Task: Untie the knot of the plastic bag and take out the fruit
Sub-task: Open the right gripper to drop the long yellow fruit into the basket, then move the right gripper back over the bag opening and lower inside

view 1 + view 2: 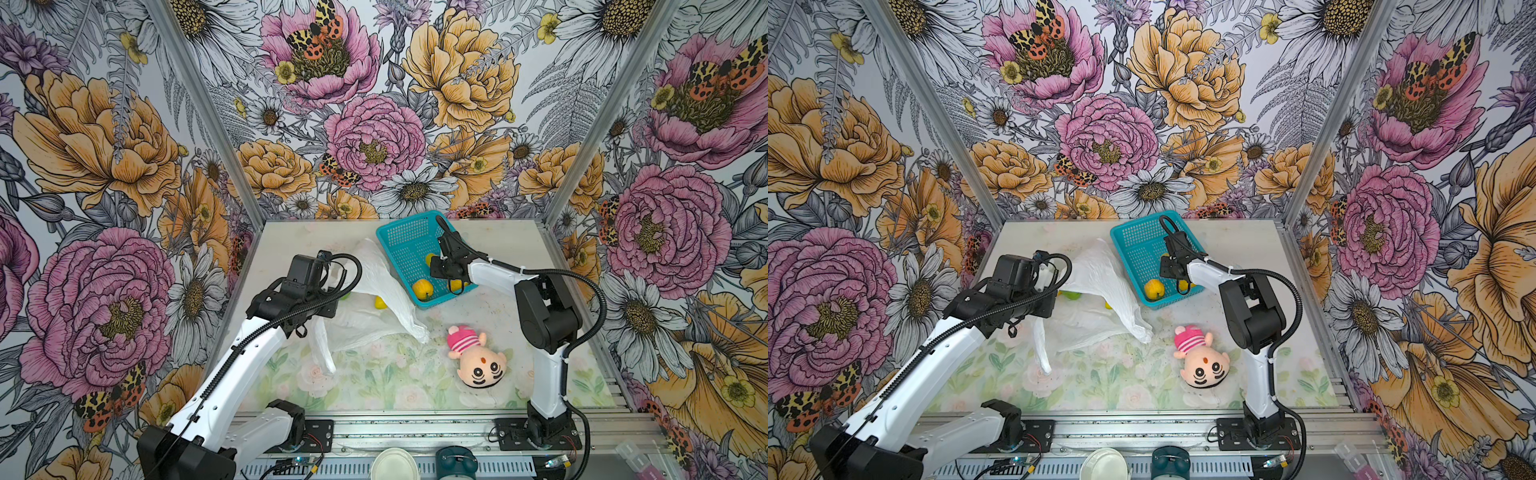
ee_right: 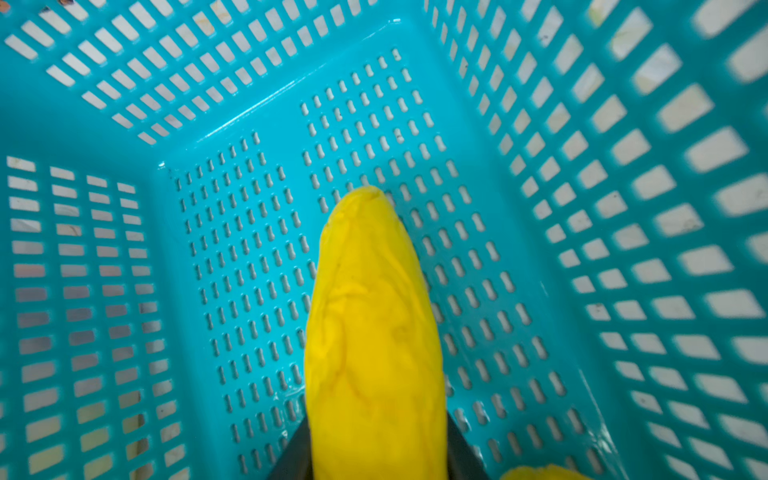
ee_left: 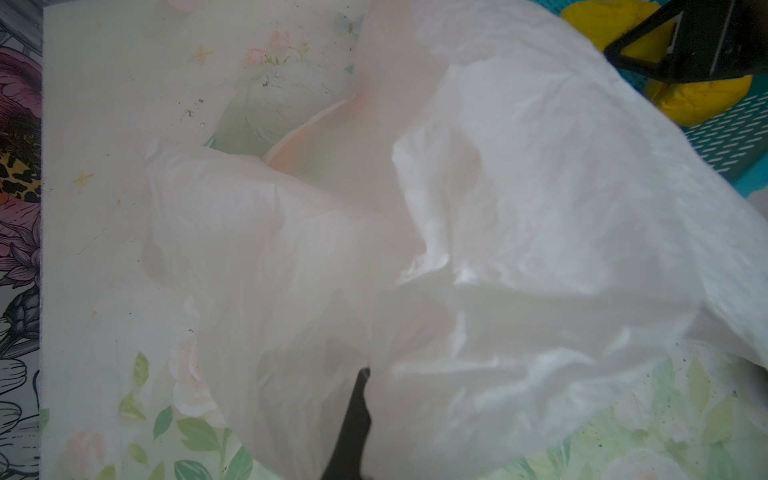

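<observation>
Wrist views: seemingly gripping fruit (image 2: 374,332) with right fingers (image 2: 293,463), pinching plastic bag (image 3: 519,208) with left fingers (image 3: 353,419); released carelessly, could bounce from basket (image 2: 249,249).

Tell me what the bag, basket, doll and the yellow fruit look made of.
plastic bag: thin plastic film, translucent white with a soft sheen. It crinkles, and the mat shows through.
basket: rigid moulded plastic, glossy teal, with slotted walls and sharp highlights.
doll: plush fabric, matte, probably stuffed.
yellow fruit: possibly soft rubber or foam, judging by the wrinkled skin. Unsure.
</observation>
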Available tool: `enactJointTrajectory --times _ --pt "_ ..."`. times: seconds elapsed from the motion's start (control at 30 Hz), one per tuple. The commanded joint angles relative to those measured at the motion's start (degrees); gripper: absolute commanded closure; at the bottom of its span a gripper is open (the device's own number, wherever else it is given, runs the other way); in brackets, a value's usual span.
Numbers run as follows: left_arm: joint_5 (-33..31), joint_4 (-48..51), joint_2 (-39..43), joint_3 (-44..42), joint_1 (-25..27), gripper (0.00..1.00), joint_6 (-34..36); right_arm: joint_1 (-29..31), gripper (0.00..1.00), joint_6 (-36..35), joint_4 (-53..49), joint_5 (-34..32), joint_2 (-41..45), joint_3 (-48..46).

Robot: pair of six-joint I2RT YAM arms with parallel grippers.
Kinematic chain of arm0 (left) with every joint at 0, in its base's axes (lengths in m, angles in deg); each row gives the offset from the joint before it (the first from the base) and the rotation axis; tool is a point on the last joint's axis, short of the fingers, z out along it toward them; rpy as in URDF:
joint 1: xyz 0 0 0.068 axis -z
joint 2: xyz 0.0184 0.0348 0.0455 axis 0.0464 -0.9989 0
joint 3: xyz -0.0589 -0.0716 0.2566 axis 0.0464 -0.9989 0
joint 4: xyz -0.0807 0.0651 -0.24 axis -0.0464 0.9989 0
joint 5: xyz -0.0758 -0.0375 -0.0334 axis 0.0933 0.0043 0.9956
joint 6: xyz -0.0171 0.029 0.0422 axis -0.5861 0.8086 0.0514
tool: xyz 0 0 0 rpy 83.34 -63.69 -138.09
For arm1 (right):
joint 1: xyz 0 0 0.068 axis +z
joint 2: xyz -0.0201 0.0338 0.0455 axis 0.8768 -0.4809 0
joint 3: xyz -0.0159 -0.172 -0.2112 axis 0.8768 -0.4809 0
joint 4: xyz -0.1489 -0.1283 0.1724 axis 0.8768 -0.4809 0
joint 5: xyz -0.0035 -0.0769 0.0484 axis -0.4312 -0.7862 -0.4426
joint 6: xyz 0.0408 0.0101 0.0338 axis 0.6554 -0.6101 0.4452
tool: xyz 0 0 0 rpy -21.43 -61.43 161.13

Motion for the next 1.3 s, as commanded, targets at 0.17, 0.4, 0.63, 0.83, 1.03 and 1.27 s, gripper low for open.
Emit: enactJointTrajectory --times 0.17,0.4,0.63,0.83,1.03,1.27 --pt "0.2 -0.7 1.0 -0.5 -0.5 1.00 -0.5 0.0 0.27 0.8 -0.1 -0.6 3.4 -0.6" --pt "0.4 -0.7 1.0 -0.5 -0.6 1.00 -0.5 2.8 0.21 0.7 0.8 -6.4 14.9 -6.5" --pt "0.8 -0.7 0.9 -0.5 -0.5 1.00 -0.5 8.2 0.23 -1.5 9.8 -11.1 32.3 -18.1" --pt "0.9 -0.7 0.9 -0.6 -0.6 1.00 -0.5 17.8 0.25 -9.3 26.3 -9.5 47.8 -30.9" --pt "1.2 -0.8 0.7 -0.5 -0.8 1.00 -0.5 32.0 0.26 -22.3 36.8 -9.2 53.7 -37.1" --pt "1.3 -0.8 0.7 -0.5 -0.8 1.00 -0.5 43.2 0.28 -35.8 41.1 -11.3 45.1 -35.8"
